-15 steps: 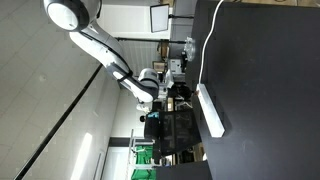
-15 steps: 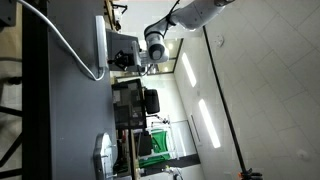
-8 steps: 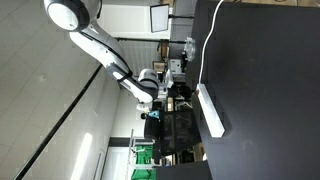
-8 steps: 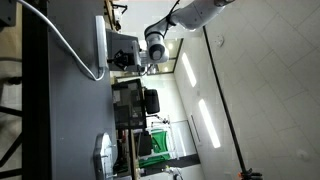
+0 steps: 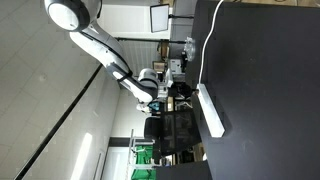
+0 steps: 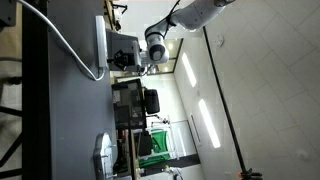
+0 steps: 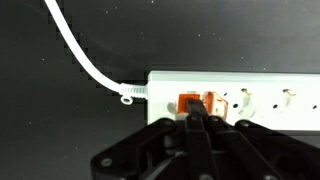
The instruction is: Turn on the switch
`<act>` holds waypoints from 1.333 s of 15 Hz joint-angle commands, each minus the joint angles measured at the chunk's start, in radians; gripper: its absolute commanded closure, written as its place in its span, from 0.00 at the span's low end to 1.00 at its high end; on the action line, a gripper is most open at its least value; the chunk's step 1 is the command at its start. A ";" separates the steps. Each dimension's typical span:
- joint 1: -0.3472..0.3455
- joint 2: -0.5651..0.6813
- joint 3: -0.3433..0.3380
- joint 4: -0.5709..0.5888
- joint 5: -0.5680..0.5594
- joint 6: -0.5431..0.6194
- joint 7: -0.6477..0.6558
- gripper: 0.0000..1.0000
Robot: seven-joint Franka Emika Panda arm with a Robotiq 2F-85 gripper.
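The long white power strip [image 7: 255, 85] lies on the black table, and its white cord [image 7: 85, 60] leaves its left end. The switch [image 7: 206, 102] is a small orange rocker at that end and looks lit. My gripper [image 7: 191, 114] is shut, with both black fingers together and their tips pressed on the switch's left part. In both exterior views the gripper [image 5: 180, 92] [image 6: 128, 58] sits at the end of the strip [image 5: 210, 110] [image 6: 101, 45].
The black table [image 7: 60, 130] surrounds the strip. Empty sockets [image 7: 287, 98] run along the strip to the right. Another white device [image 6: 103, 150] lies farther along the table. Office furniture stands behind the arm [image 5: 165, 140].
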 commanded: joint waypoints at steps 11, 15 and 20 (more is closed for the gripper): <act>-0.047 0.186 0.005 0.338 0.018 -0.296 0.011 1.00; -0.037 0.255 -0.008 0.430 0.009 -0.328 0.038 1.00; -0.024 0.311 -0.016 0.492 -0.008 -0.370 0.043 1.00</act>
